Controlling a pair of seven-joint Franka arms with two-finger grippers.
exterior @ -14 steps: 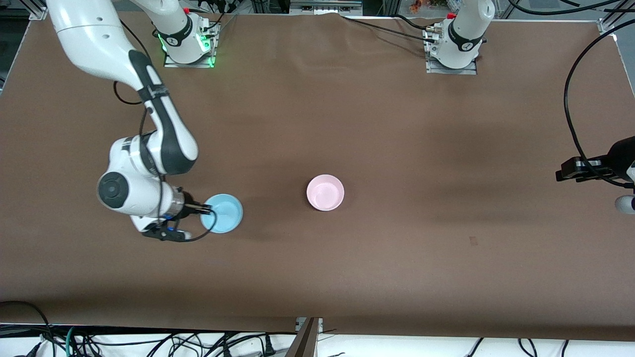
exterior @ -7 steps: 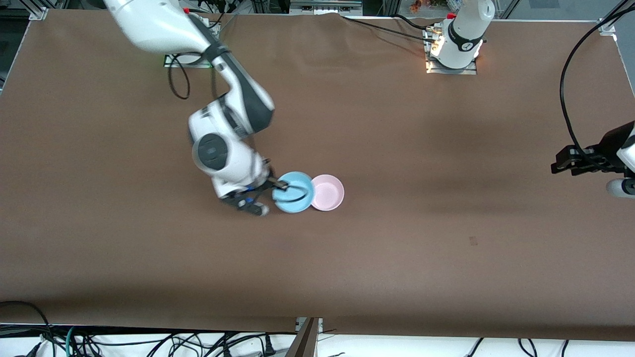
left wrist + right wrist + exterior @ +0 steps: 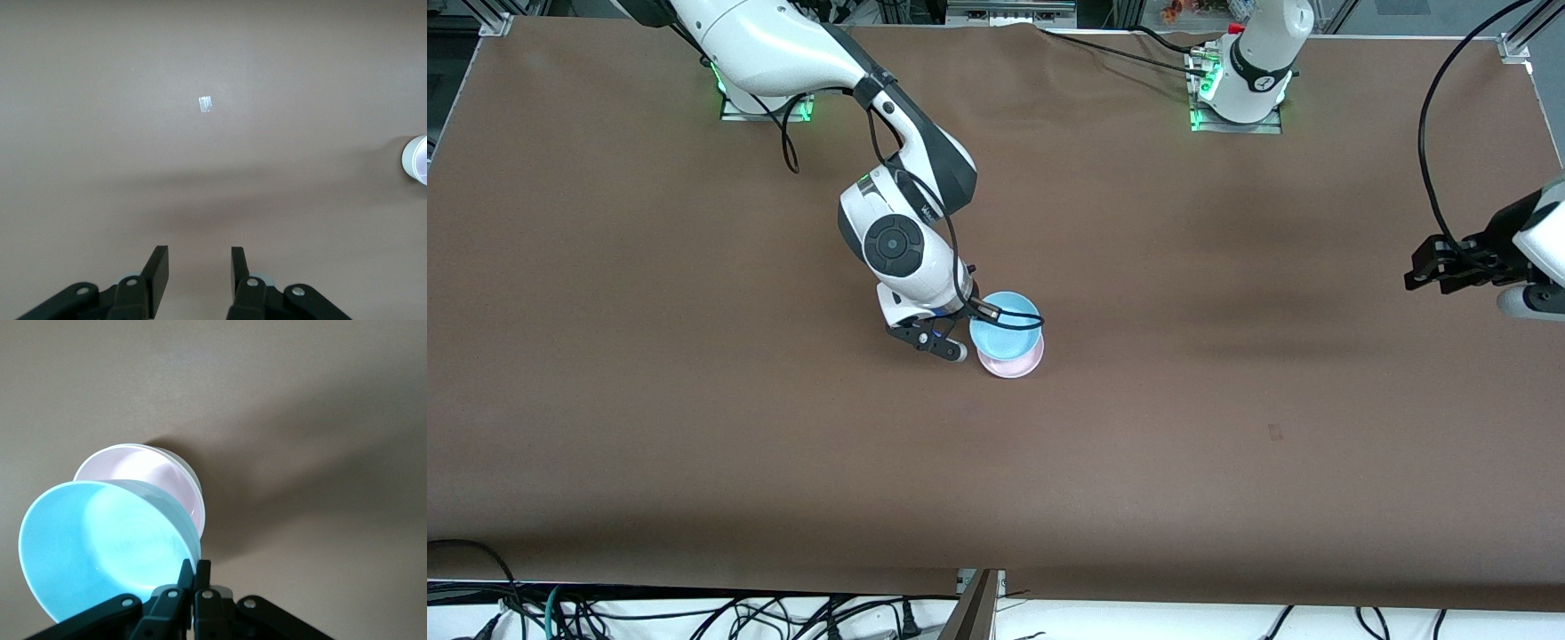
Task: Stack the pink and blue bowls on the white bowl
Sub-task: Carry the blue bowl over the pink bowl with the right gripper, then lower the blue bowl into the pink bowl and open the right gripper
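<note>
Blue bowl (image 3: pixel 1005 325) over pink bowl (image 3: pixel 1014 363) (mid-table), well apart from the left tool (image 3: pixel 1427 267).

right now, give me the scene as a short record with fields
right gripper: shut on the blue bowl's rim, holding it over the pink bowl
blue bowl: in the air, tilted, not yet seated in the pink bowl
pink bowl: upright on the table, mid-table
white bowl: cannot tell; pink bowl may sit in it
left gripper: open, holding nothing, over bare table at the left arm's end
table: brown
</note>
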